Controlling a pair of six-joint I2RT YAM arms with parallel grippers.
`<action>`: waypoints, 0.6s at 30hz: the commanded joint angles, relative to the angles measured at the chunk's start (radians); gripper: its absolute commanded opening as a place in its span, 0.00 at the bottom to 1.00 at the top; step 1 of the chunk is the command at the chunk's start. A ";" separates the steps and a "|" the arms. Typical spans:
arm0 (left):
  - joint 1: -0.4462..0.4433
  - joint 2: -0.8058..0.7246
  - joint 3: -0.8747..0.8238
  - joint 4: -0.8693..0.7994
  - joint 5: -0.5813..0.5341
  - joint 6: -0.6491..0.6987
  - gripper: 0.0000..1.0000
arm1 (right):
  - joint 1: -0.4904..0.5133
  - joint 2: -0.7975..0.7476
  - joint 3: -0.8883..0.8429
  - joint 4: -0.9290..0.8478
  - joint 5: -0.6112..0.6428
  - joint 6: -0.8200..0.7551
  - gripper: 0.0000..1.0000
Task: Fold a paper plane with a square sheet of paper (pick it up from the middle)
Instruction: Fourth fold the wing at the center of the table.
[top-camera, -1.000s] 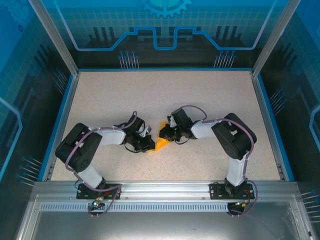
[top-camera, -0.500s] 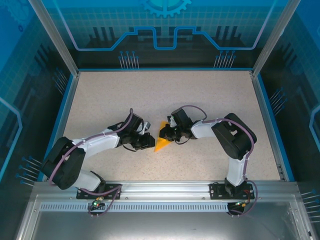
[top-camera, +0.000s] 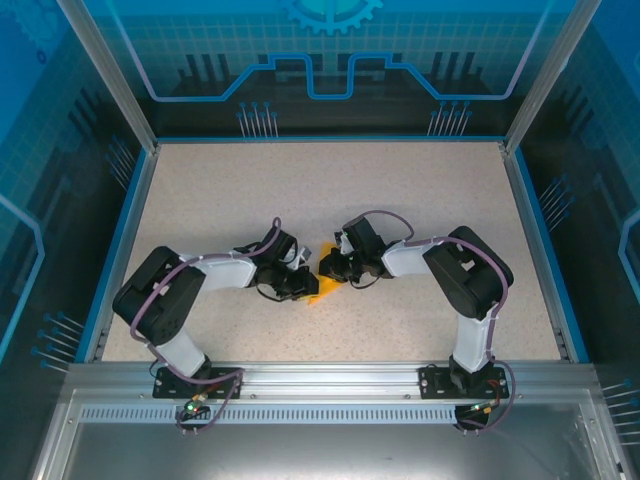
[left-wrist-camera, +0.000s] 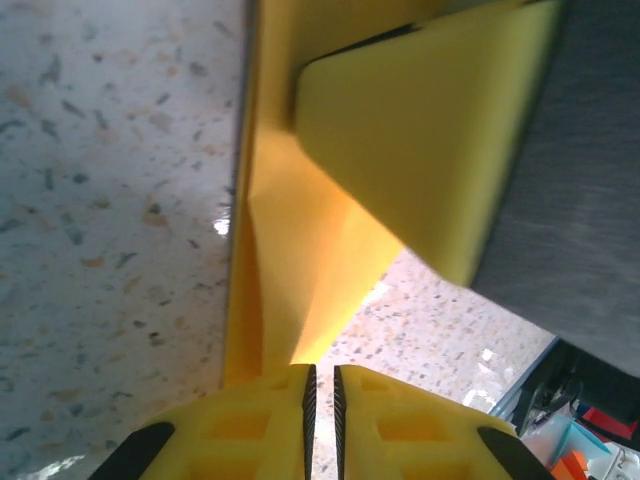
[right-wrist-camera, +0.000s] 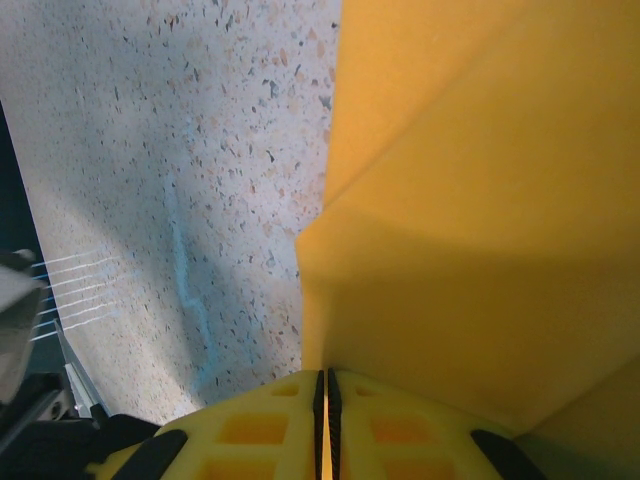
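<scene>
Fingers of left gripper (left-wrist-camera: 320, 372): nearly closed, empty, just beside square sheet of paper (left-wrist-camera: 300, 290). Right gripper (right-wrist-camera: 325, 375): nearly closed on same sheet, opp. side. Sheet lies betw. both tip pairs, creased, triangular from above; on or just over table (right-wrist-camera: 150, 150), cannot tell which. Progress, est.: early folds in; dart shape w/ center ridge not yet formed.

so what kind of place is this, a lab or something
probably a robot test cell: a speckled table boxed in by blue-tinted panels with printed circuit graphics, and a left arm and right arm bolted to a rail at its near edge, both at a yellow paper.
</scene>
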 joint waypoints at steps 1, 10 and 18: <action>-0.005 0.017 -0.021 -0.002 0.023 0.007 0.15 | -0.003 0.051 -0.047 -0.104 0.071 -0.014 0.13; -0.005 0.012 -0.107 -0.080 -0.071 0.041 0.14 | -0.002 0.058 -0.047 -0.107 0.072 -0.018 0.13; -0.006 -0.049 -0.132 -0.150 -0.094 0.056 0.13 | -0.002 0.063 -0.046 -0.107 0.072 -0.018 0.12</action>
